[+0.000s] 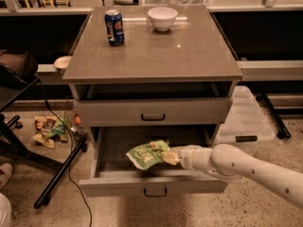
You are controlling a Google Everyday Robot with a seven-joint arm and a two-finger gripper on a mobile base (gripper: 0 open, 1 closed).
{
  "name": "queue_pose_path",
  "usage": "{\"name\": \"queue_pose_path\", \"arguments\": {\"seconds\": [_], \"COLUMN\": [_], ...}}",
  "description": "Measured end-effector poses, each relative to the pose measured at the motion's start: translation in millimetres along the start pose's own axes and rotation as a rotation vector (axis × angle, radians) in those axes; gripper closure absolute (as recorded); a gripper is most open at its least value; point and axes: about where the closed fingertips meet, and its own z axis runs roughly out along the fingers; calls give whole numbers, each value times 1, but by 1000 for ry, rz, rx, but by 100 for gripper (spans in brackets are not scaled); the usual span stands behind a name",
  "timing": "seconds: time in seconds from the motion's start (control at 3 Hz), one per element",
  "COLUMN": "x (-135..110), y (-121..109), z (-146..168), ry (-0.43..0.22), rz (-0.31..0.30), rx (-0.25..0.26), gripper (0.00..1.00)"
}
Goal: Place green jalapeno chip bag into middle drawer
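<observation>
The green jalapeno chip bag (147, 154) is a crinkly light-green bag with white lettering. My gripper (169, 157) is opening at its right edge and letting it go over the open middle drawer (152, 184), inside the drawer's space. My white arm (246, 168) reaches in from the lower right. The drawer is pulled out, with a small handle on its front. The bag hangs a little above the drawer floor, left of centre.
The upper drawer front (152, 111) with a dark handle is shut above. A blue soda can (114, 27) and a white bowl (162, 17) stand on the cabinet top. A clear plastic bin lid (246, 119) lies on the right floor; snack wrappers (49, 129) and a black stand leg (59, 174) lie left.
</observation>
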Motion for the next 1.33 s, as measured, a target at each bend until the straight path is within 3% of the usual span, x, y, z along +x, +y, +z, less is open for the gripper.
{"name": "queue_pose_path", "arguments": {"seconds": [0.67,1.0,1.33], "x": [19,11,-3], "y": [-8,-22,-43], "z": [33,20,-16], "ry": [-6,-45,-68], "rz": [47,61,58], "rx": [-50,-89,-143], "gripper": [11,0,0]}}
